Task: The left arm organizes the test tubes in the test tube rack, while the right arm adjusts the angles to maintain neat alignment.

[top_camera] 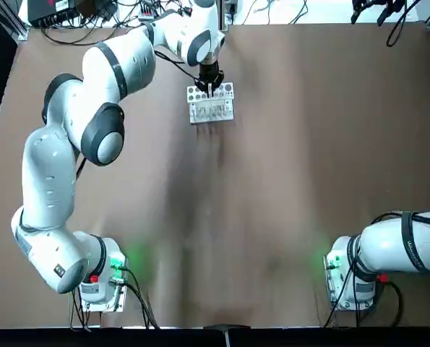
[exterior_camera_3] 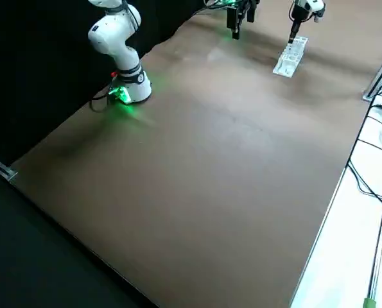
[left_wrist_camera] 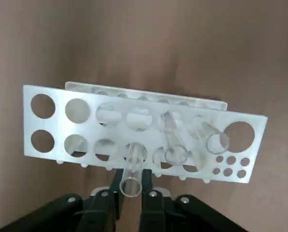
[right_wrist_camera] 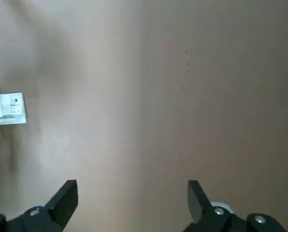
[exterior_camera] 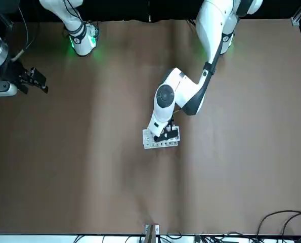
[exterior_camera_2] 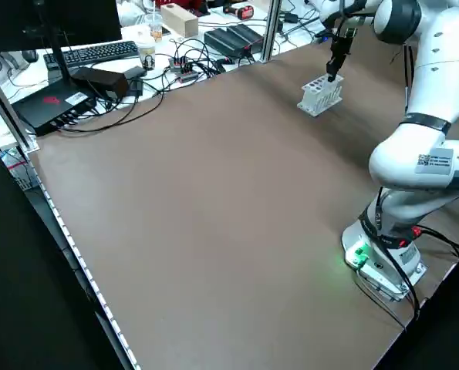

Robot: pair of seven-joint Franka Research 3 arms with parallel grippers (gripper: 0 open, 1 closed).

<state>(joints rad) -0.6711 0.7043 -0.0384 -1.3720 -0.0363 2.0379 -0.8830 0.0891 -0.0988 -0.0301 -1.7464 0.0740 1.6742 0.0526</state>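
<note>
The white test tube rack (top_camera: 211, 103) stands at the far side of the table, left of centre. My left arm (top_camera: 92, 130) reaches out to it, and my left gripper (left_wrist_camera: 130, 183) is shut on a clear test tube (left_wrist_camera: 132, 170) whose lower end sits at a hole in the rack's (left_wrist_camera: 144, 130) near row. Two more test tubes (left_wrist_camera: 174, 145) lean in the rack's holes beside it. My right arm (top_camera: 399, 246) is raised and reaches out, its gripper (right_wrist_camera: 132, 200) open above bare table, far from the rack (right_wrist_camera: 6, 110).
Both arm bases glow green at the near edge (top_camera: 117, 264) (top_camera: 334, 264). Cables, a keyboard (exterior_camera_2: 98, 52) and boxes of electronics (exterior_camera_2: 233, 35) lie beyond the brown table's far edge. The brown table top (top_camera: 272, 202) spreads between the rack and the bases.
</note>
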